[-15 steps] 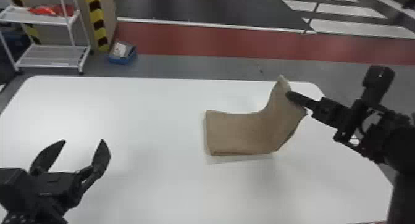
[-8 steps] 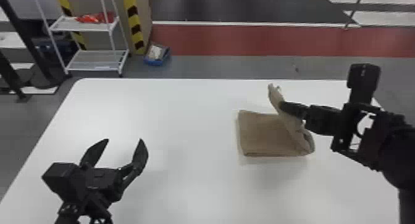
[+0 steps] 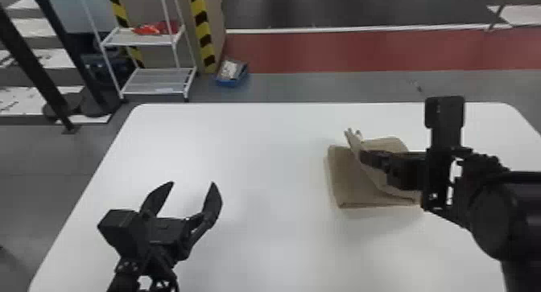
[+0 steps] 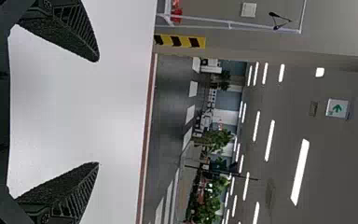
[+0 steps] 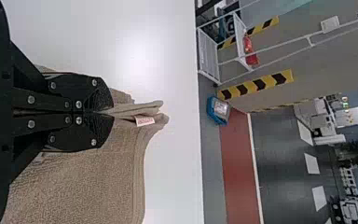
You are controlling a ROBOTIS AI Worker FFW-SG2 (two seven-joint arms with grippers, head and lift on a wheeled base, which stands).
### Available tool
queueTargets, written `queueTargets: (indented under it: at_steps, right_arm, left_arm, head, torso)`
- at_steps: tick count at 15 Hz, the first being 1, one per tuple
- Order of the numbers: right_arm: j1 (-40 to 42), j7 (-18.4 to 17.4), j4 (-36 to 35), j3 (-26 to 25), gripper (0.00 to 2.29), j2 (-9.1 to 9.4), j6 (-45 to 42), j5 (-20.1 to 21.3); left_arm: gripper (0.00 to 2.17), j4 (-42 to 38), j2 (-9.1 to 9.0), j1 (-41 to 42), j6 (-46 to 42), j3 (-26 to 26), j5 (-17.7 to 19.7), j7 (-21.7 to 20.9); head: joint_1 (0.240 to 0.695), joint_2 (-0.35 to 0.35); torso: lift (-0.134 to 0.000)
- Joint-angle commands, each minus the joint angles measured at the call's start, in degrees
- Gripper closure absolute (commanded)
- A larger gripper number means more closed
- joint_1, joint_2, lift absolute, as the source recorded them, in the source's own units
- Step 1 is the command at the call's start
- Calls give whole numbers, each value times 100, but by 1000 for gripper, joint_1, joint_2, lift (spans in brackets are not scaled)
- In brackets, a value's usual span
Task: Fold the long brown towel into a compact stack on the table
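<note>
The brown towel (image 3: 352, 182) lies partly folded on the right half of the white table, one flap lifted and slanting across it. My right gripper (image 3: 364, 156) holds that raised flap by its edge above the lower layer; in the right wrist view the right gripper (image 5: 98, 112) is shut on the towel (image 5: 88, 186), with a small white tag (image 5: 144, 121) beyond the fingertips. Well to the left of the towel, my left gripper (image 3: 193, 186) stands open over the table's near left part. The left wrist view has the left gripper (image 4: 98, 112) with nothing between its fingers.
The white table (image 3: 257, 150) extends under both arms, its far edge behind the towel. Beyond it on the floor are a white wire shelf (image 3: 155, 82) with a red item and a blue bin (image 3: 231, 73).
My right gripper has carried the towel's held end leftward over the lower part, so the flap now leans across it. The head view has swung left. The left gripper stays open.
</note>
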Motion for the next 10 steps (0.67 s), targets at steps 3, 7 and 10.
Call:
queueTargets:
  at_steps: [3, 7, 10]
  right_arm:
    - [60, 19, 224, 521, 1399, 1, -150, 122]
    - [394, 266, 198, 635, -2, 1, -1381, -71]
    - [447, 222, 119, 327, 83, 1, -1539, -353]
  left_arm:
    - [80, 13, 5, -16, 0, 1, 11, 0]
    - [80, 4, 5, 2, 0, 1, 11, 0]
    - [80, -14, 5, 19, -18, 1, 11, 0]
  head:
    - [695, 100]
    - [695, 147]
    - [695, 165]
  torso:
    - [-123]
    - [-123]
    - [-123]
